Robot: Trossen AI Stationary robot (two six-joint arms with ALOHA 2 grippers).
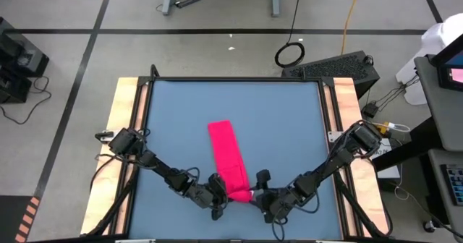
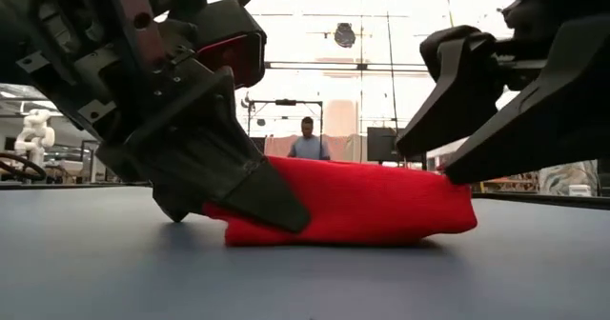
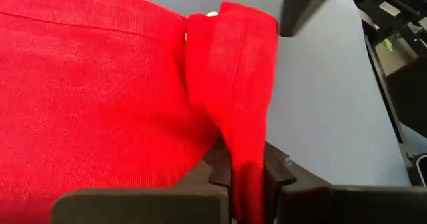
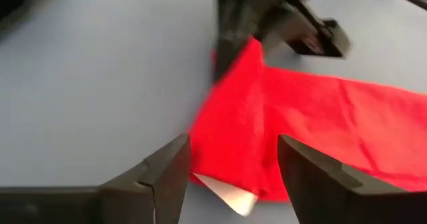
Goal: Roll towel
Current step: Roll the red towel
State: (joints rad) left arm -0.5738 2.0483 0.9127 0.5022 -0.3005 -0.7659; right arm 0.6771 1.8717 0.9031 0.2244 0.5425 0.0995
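On the blue table (image 1: 188, 113), toward its near edge, the towel (image 1: 228, 156) lies as a long folded strip of bright red-pink cloth, running from about the centre of the surface down to the point where both arms meet. Its near end is turned up and doubled over on itself, forming a low thick fold seen plainly in the low view (image 2: 372, 206).

Left gripper (image 1: 219, 192) is down at that near end, on the towel's left side. Its two dark fingers (image 3: 213, 174) are clenched on a raised ridge of cloth, which stands pinched between them in the left wrist view. The fold of fabric rises from the grip and hangs over.

Right gripper (image 1: 262, 187) sits just beside the same end, on the opposite side. Its fingers (image 4: 167, 174) stand partly open and released, with the towel's corner and a small white tag (image 4: 230, 194) lying between them, unclamped. In the low view its dark fingertip touches the top of the fold at the right.

Wooden side rails (image 1: 123, 127) border the table on both sides. Beyond the table a person (image 2: 307, 141) stands far back in the room.
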